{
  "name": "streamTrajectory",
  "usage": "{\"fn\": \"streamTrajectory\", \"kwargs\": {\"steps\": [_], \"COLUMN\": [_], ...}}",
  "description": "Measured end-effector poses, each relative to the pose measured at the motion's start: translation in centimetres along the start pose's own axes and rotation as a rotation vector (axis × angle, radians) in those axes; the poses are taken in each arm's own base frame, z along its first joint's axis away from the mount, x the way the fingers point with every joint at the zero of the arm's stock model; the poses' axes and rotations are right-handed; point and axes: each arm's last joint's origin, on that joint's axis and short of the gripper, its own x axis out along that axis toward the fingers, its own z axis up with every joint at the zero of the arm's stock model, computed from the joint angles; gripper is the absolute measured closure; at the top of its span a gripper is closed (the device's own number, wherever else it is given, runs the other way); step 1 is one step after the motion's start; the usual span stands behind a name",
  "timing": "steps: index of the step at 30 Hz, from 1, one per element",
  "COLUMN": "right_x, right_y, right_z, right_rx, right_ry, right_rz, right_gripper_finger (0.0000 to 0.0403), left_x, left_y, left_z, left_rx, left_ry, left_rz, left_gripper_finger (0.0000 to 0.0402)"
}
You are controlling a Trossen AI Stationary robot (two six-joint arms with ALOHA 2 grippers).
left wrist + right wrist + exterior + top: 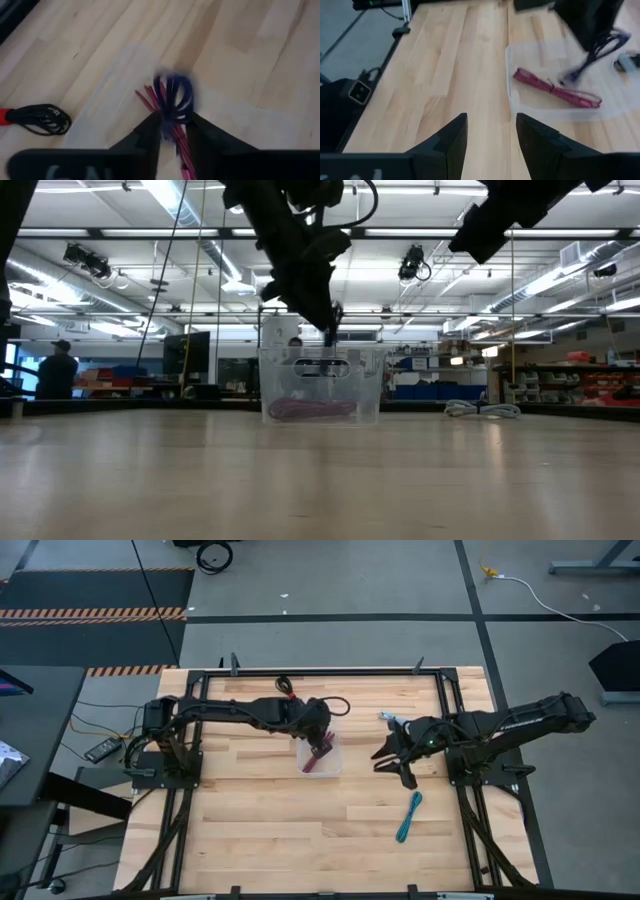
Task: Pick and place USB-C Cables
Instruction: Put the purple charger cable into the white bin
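Above the clear bin [334, 762] – left fingers [150, 131] pinch purple-blue cable [173, 96].

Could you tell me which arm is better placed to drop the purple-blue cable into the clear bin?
Left: its claw already holds the purple-blue cable above the clear plastic bin.

Off-task surroundings of the workbench

A pale butcher-block wooden table [260, 830] fills a black metal frame [470, 830]; on the grey floor beyond it lie a long white cable with a yellow plug [545, 600] and a thick black cable coil [214, 555].
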Motion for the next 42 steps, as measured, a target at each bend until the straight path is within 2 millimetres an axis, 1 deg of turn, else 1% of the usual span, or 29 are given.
{"fn": "streamTrajectory", "kwargs": {"steps": [4,6,11,14,18,21,24,27,29,36,39,42], "right_x": [0.2,0.2,0.2,0.2,0.2,0.2,0.2,0.2,0.2,0.2,0.2,0.2], "right_y": [0.0,0.0,-0.1,-0.1,-0.1,-0.1,-0.1,-0.1,-0.1,-0.1,-0.1,-0.1], "right_z": [-0.5,-0.5,-0.4,-0.4,-0.4,-0.3,-0.2,-0.2,-0.2,-0.2,-0.2,-0.2], "right_rx": [0.019,0.019,0.020,0.020,0.019,0.017,0.012,0.011,0.010,-0.016,-0.018,-0.018], "right_ry": [0.015,0.013,0.002,0.001,0.001,-0.009,-0.022,-0.025,-0.025,-0.021,-0.020,-0.020], "right_rz": [0.000,-0.001,-0.023,-0.026,-0.026,-0.025,-0.023,-0.022,-0.022,-0.023,-0.023,-0.023], "right_gripper_finger": [0.0227,0.0227,0.0227,0.0227,0.0227,0.0227,0.0227,0.0227,0.0227,0.0227,0.0227,0.0227], "left_x": [0.0,0.0,-0.2,-0.2,-0.2,-0.2,0.1,1.1,2.2,7.2,8.5,9.2], "left_y": [0.1,0.1,0.2,0.4,0.3,0.1,-0.2,-0.5,-0.4,0.8,0.7,0.5], "left_z": [0.1,0.1,0.1,0.1,0.3,0.8,1.8,2.6,2.8,2.3,2.1,1.8], "left_rx": [0.005,0.042,0.096,0.107,0.140,0.237,0.348,0.468,0.516,0.509,0.561,0.613], "left_ry": [0.003,0.006,-0.001,0.000,-0.014,-0.081,-0.190,-0.275,-0.294,-0.259,-0.266,-0.254], "left_rz": [-0.019,-0.021,-0.014,0.003,0.005,0.018,0.044,0.055,0.065,0.099,0.102,0.076], "left_gripper_finger": [0.0247,0.0224,0.0188,0.0183,0.0188,0.0194,0.0199,0.0200,0.0200,0.0200,0.0200,0.0201]}}
